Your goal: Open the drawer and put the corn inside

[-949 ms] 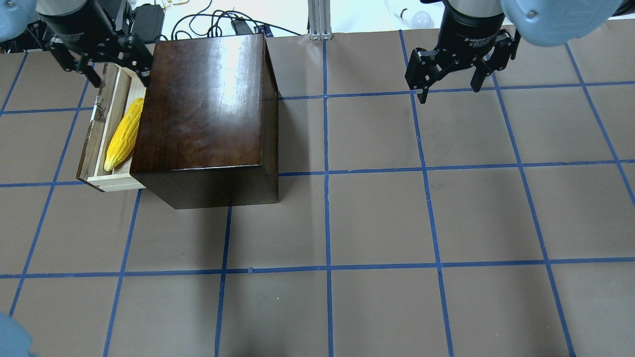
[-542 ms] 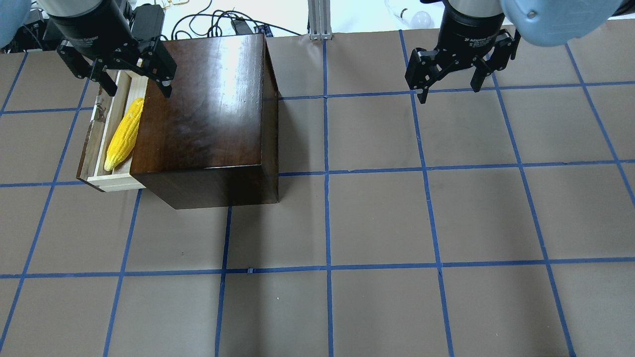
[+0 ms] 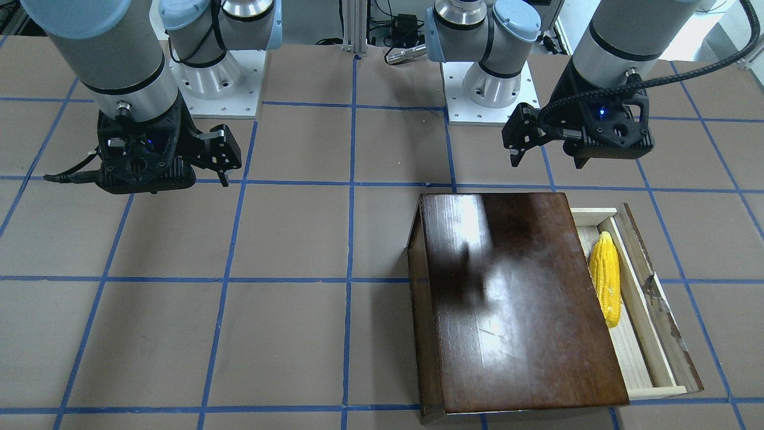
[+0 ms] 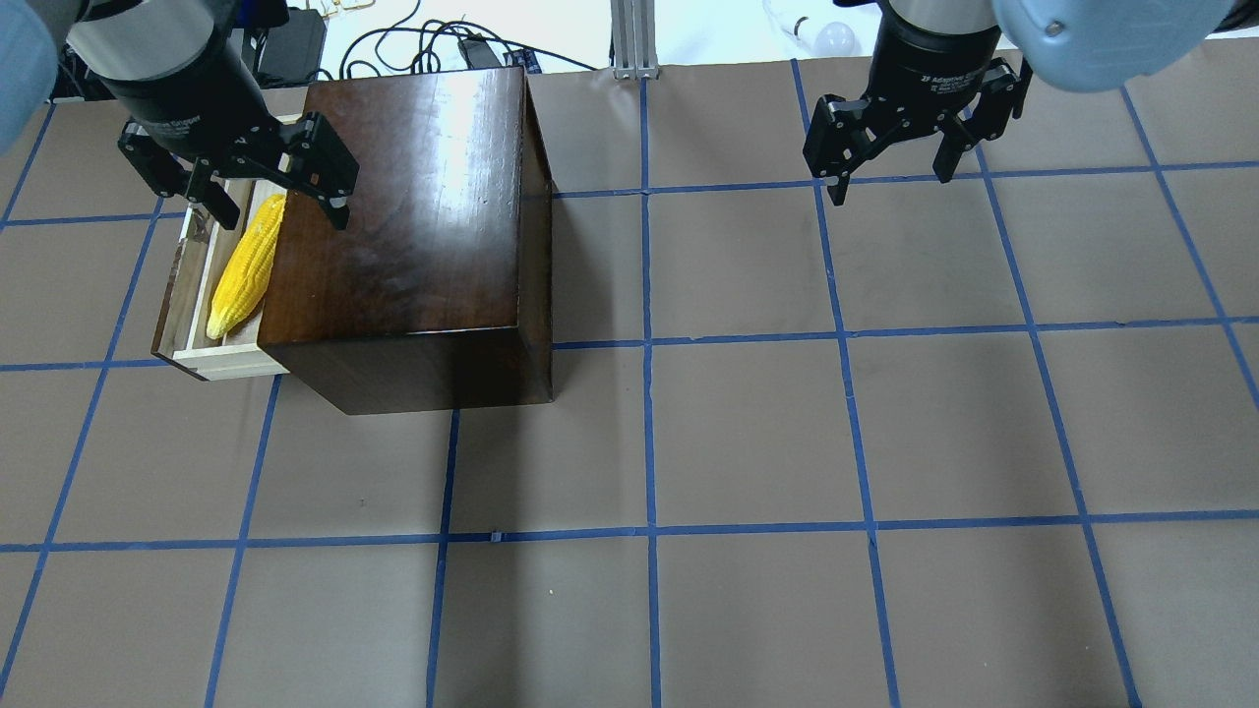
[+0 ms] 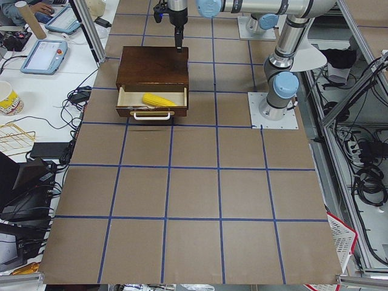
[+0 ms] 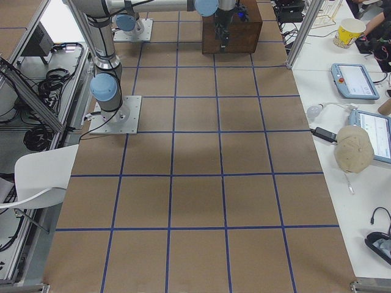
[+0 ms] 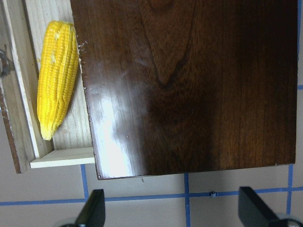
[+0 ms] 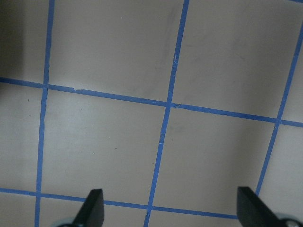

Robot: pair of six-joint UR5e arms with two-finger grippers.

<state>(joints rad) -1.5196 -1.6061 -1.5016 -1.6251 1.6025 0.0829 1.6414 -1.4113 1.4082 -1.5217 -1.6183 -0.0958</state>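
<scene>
The dark-brown cabinet (image 4: 403,216) stands at the table's far left. Its drawer (image 4: 228,361) is pulled out to the left, a pine tray with a chipped dark front panel. The yellow corn (image 4: 244,267) lies lengthwise inside the drawer, against the cabinet's edge; it also shows in the left wrist view (image 7: 57,78) and the front-facing view (image 3: 606,278). My left gripper (image 4: 283,211) is open and empty, hovering over the cabinet's left edge and the corn's far end. My right gripper (image 4: 890,182) is open and empty above bare table at the far right.
Brown table mat with a blue tape grid (image 4: 649,531). Cables and a metal post (image 4: 629,39) lie beyond the table's far edge. The robot bases (image 3: 477,89) stand on the robot's side of the table.
My left gripper has moved from over the drawer's far end rightwards and nearer, to above the cabinet's left edge. The corn, drawer and right arm have not moved.
</scene>
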